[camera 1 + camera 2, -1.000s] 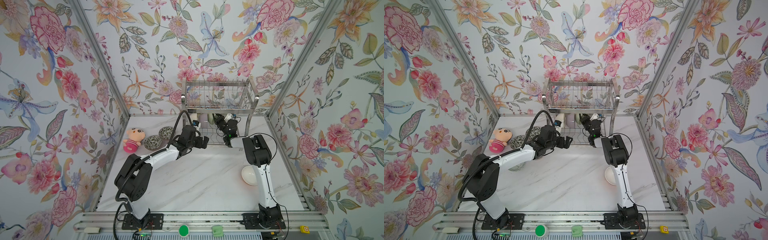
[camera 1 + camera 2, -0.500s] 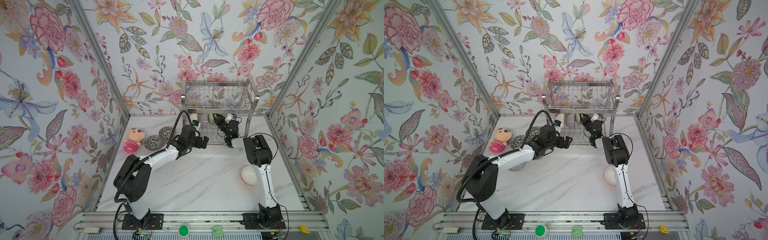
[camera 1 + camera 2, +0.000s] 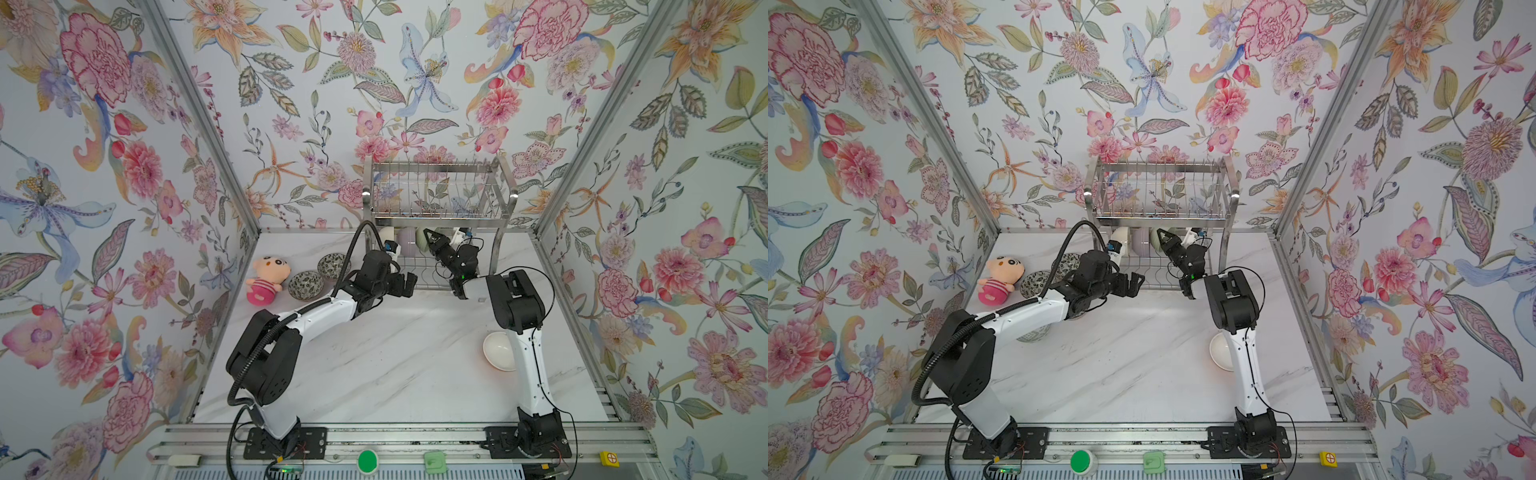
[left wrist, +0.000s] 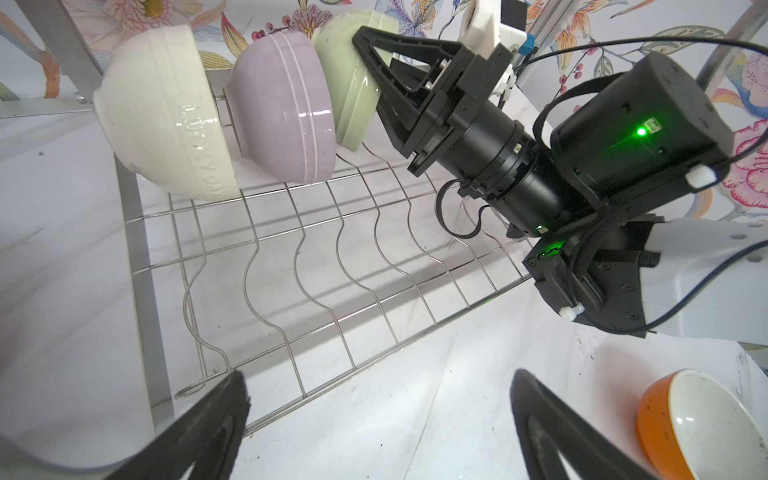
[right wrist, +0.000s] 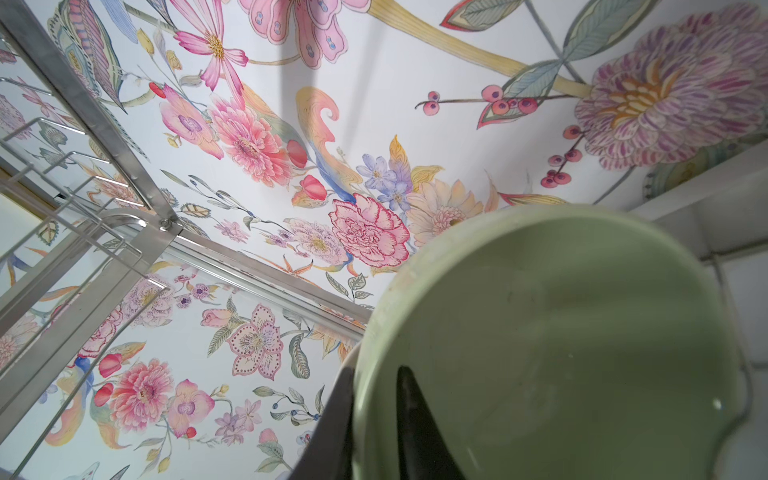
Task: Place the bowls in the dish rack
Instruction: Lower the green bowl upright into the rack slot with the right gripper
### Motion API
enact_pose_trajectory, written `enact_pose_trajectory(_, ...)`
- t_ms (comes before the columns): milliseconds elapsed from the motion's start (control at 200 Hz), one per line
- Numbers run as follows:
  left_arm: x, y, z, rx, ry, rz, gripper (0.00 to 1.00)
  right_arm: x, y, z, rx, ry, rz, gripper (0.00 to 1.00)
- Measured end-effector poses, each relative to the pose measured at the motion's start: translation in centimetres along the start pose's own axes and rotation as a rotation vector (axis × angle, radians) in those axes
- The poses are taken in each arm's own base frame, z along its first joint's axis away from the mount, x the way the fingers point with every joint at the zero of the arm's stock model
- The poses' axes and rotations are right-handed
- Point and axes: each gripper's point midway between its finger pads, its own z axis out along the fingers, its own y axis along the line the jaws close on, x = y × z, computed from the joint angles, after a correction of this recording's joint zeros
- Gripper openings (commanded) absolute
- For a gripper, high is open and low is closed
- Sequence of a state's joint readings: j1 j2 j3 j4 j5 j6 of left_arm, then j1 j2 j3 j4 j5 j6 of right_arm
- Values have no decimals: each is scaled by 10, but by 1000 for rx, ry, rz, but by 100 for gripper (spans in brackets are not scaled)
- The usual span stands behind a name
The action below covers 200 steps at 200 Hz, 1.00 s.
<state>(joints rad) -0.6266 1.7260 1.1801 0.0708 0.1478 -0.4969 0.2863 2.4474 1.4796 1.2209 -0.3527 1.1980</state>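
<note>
The dish rack [image 3: 436, 195] stands at the back of the bench [image 3: 395, 353], against the flowered wall. Three bowls are on edge in a row on its lower wire shelf [image 4: 332, 270]: a cream bowl [image 4: 166, 116], a lilac bowl [image 4: 286, 112] just beside it, and a pale green bowl [image 4: 353, 83] next in line. The right jaws reach in under the upper shelf and stand narrow astride the green bowl's rim, one finger [image 5: 332, 424] outside the wall and the other [image 5: 419, 428] inside. Whether they press on the rim or are just clear of it cannot be told. The left jaws are wide and hold nothing, hovering over the bench just in front of the lower shelf's front edge. A white bowl with an orange outside [image 3: 496, 351] sits upright on the bench by the right arm, well apart from the rack. Two small dark-patterned bowls [image 3: 305, 284] [image 3: 332, 266] sit on the bench left of the rack, near a pink plush doll [image 3: 266, 278]. In a top view, part of another patterned bowl [image 3: 1034, 334] shows under the left arm.
</note>
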Motion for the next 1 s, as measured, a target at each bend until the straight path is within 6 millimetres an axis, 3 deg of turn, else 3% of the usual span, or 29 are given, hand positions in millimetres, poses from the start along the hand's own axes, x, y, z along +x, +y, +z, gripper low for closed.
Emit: enact_pose_trajectory(1001,0,-4,-1,2,-2,5,99,5,-9,-13,61,33,-18,35)
